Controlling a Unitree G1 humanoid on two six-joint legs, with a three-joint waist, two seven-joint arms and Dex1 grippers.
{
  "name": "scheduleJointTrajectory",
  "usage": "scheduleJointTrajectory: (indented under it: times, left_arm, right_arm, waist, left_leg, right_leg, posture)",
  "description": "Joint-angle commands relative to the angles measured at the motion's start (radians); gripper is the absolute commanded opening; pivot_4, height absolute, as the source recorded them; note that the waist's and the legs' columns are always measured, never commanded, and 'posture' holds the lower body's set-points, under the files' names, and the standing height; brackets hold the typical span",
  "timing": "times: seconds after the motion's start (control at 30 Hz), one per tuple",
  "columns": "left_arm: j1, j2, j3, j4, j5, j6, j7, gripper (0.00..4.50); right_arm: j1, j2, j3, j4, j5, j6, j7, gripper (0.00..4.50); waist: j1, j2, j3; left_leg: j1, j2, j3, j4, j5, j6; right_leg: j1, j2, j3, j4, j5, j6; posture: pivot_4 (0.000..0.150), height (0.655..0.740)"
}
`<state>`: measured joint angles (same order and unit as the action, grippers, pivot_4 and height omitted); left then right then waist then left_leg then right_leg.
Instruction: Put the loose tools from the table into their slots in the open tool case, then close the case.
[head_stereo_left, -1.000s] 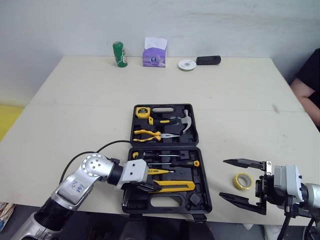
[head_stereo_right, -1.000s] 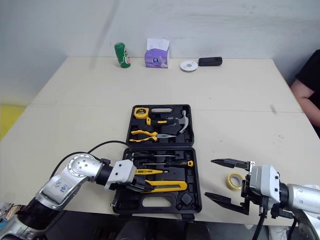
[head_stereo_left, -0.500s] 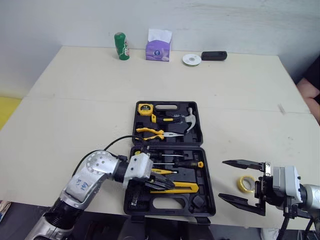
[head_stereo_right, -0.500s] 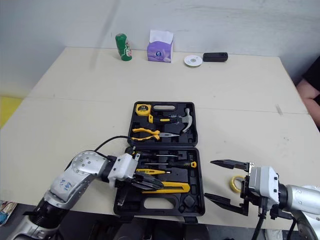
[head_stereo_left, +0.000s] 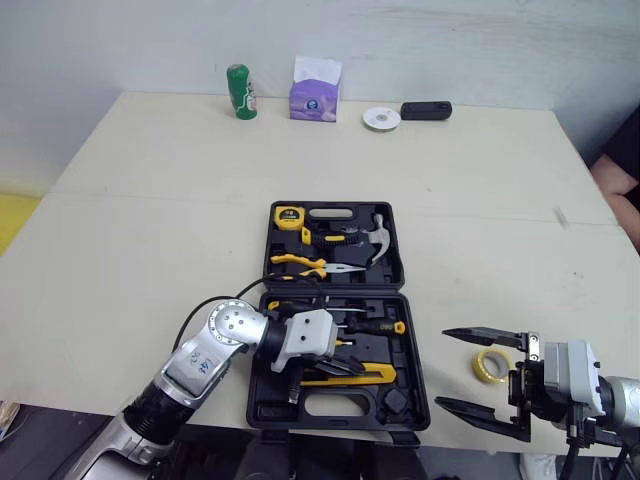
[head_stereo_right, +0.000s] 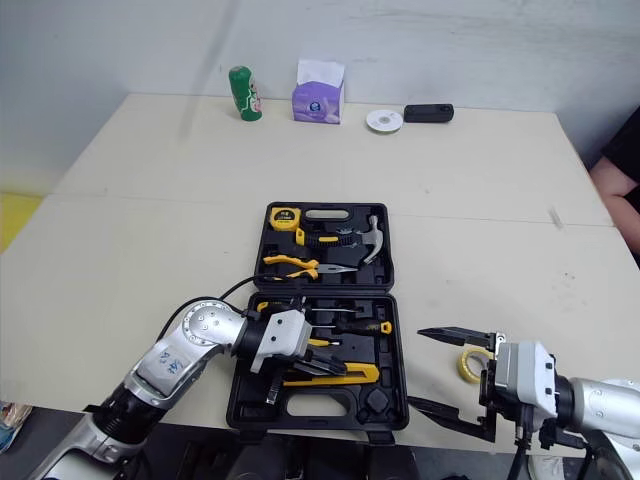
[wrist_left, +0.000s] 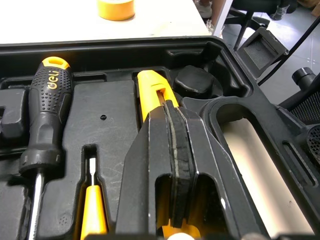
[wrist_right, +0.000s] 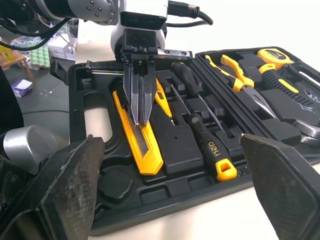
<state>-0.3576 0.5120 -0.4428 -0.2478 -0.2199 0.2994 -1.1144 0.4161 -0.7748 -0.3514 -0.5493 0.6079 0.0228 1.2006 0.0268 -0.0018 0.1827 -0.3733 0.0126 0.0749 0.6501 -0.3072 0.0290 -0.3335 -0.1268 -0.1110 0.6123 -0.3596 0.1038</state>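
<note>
Far side, in a row — green bottle (head_stereo_left: 238, 91), purple tissue box (head_stereo_left: 314, 88), white disc (head_stereo_left: 379, 118), black oblong device (head_stereo_left: 426, 110) just beside the disc. Person's arm (head_stereo_left: 620, 170), dark sleeve, at right edge.

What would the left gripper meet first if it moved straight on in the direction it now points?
The yellow utility knife in the tool case: the shut left gripper slants down onto it; whether they touch is unclear.

tape roll (head_stereo_left: 487, 365) by right hand (head_stereo_left: 444, 368), open table (head_stereo_left: 520, 280) around | tool case (head_stereo_left: 416, 350) wall close beside | left hand (head_stereo_left: 348, 365) inside case
</note>
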Motion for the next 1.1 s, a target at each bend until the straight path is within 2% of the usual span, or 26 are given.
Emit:
scheduleJointTrajectory:
  times: [0.03, 0.33, 0.5, 0.73, 0.9, 1.1]
  left_arm:
    - [-0.006, 0.013, -0.021, 0.004, 0.032, 0.024, 0.002, 0.05]
    - [0.049, 0.184, -0.066, -0.012, 0.121, 0.124, -0.004, 0.05]
    - [0.072, 0.236, -0.064, -0.023, 0.127, 0.164, 0.022, 0.05]
    - [0.109, 0.237, -0.054, 0.013, 0.123, 0.189, 0.064, 0.05]
    - [0.15, 0.187, 0.029, -0.001, 0.027, 0.208, 0.092, 0.05]
    - [0.193, 0.224, 0.106, 0.014, 0.013, 0.169, 0.1, 0.05]
  right_arm:
    - [0.008, 0.001, -0.02, -0.038, 0.021, 0.0, -0.004, 4.5]
    - [0.011, 0.0, -0.021, -0.044, 0.024, 0.003, -0.015, 4.5]
    - [0.01, 0.004, -0.013, -0.046, 0.02, 0.0, -0.024, 4.5]
    - [0.004, 0.011, -0.004, -0.045, 0.016, -0.005, -0.035, 4.5]
    - [0.012, 0.014, -0.005, -0.049, 0.013, -0.007, -0.04, 4.5]
    - [0.027, 0.017, -0.012, -0.053, 0.011, -0.011, -0.044, 4.5]
  waist:
    - [0.0, 0.0, 0.0]
    - [-0.003, 0.001, -0.001]
    - [-0.001, 0.005, -0.004]
    - [-0.002, 0.011, -0.01]
    - [-0.001, 0.017, -0.015]
    - [-0.003, 0.017, -0.015]
  left_leg:
    - [0.0, 0.0, 0.0, 0.0, 0.0, 0.0]
    - [0.005, 0.001, -0.001, -0.002, 0.0, -0.001]
    - [0.008, 0.001, -0.002, -0.003, -0.002, 0.0]
    - [0.008, 0.001, -0.003, -0.003, -0.004, 0.004]
    - [0.008, 0.001, -0.004, -0.004, -0.005, 0.005]
    - [0.008, 0.001, -0.006, -0.005, -0.004, 0.005]
  right_leg:
    - [0.0, 0.0, 0.0, 0.0, 0.0, 0.0]
    - [0.005, 0.0, 0.0, -0.001, 0.0, 0.0]
    - [0.009, -0.001, 0.0, -0.004, 0.0, -0.001]
    - [0.009, -0.001, 0.0, -0.005, 0.0, -0.001]
    - [0.01, -0.002, 0.0, -0.005, 0.0, -0.002]
    - [0.009, -0.001, -0.002, -0.005, -0.001, -0.003]
  posture:
    - [0.15, 0.74]
    - [0.15, 0.74]
    - [0.15, 0.74]
    - [0.15, 0.74]
    - [0.15, 0.74]
    - [0.15, 0.74]
